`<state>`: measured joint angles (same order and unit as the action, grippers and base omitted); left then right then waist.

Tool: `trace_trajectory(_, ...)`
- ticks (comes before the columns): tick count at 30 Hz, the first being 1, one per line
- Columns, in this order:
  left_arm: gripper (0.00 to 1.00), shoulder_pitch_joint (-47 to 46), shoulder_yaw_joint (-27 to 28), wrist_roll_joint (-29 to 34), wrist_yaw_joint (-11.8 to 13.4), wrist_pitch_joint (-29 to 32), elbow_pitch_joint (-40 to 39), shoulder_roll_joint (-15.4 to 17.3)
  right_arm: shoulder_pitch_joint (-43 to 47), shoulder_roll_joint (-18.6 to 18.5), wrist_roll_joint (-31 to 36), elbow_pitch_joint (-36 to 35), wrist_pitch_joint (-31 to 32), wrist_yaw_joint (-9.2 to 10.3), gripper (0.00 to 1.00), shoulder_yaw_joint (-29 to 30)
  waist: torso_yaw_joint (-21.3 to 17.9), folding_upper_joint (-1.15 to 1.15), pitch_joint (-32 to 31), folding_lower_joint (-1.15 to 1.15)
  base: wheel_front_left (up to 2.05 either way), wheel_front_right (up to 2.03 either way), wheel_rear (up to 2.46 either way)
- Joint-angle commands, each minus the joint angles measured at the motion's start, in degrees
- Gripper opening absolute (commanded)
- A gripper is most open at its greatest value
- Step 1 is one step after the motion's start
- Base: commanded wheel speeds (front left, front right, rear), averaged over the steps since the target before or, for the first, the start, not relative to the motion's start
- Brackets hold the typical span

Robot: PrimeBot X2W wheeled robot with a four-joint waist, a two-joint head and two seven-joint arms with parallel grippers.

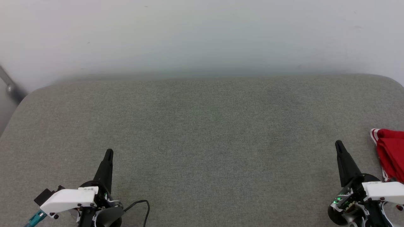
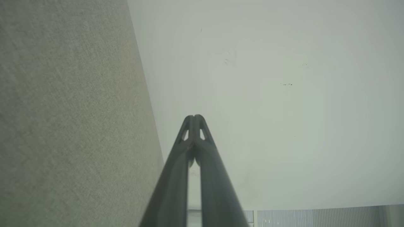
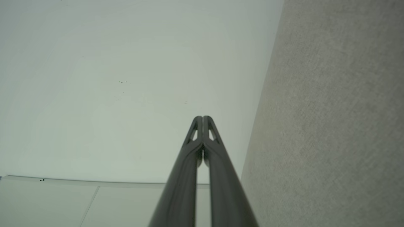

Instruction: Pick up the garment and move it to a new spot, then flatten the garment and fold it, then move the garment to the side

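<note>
lying: the red jersey-style garment (image 1: 390, 151) with red-white striped trim sits in a heap at the right edge of the grey woven-fabric padded surface (image 1: 202, 132), toward its near side. part of it runs past the picture's border, so its full outline cannot be told.
middle of the surface: bare grey cloth, with a pale wall (image 1: 202, 37) behind the far edge.
stage: the scene fits a garment waiting at the side to be picked up, and equally one already folded and set aside. whether the heap is a neat fold or a crumple cannot be told from the part that shows.
left gripper (image 1: 109, 153): near the left end of the near edge, well apart from the garment. its dark fingers are pressed together at the tips with nothing between them, which is plain in its wrist view (image 2: 194, 117).
right gripper (image 1: 338, 144): near the right end of the near edge, just beside the garment but not touching it. its jaws are closed and empty, tips meeting in its wrist view (image 3: 202, 117).
handling: probably light, soft and limp. it would sag and drape when lifted, and layers may slide over each other.
where to hold: likely the thicker striped hem or collar edge, pinched through a fold of cloth rather than a single flat layer.
risk: a pinch on one layer could let the rest trail or unfold.
</note>
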<state>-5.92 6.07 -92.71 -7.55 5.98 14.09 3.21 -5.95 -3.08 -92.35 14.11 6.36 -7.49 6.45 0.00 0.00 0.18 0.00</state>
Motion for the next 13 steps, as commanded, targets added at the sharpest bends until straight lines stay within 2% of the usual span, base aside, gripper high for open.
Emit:
trace_trajectory(1, 0.0, -0.52, 0.17, -0.25, -0.14, 0.39, 0.04, -0.08, -0.56, 0.22, -0.25, 0.05, 0.16, 0.0, 0.0, 0.05, 0.0, 0.0, 0.0, 0.0, 0.0, 0.0, 0.0)
trace_trajectory(13, 0.0, -0.51, 0.26, -0.14, -0.14, 0.37, 0.03, -0.15, -0.56, 0.23, -0.22, 0.05, 0.19, 0.0, 0.0, 0.08, 0.0, 0.0, 0.0, 0.0, 0.0, 0.0, 0.0)
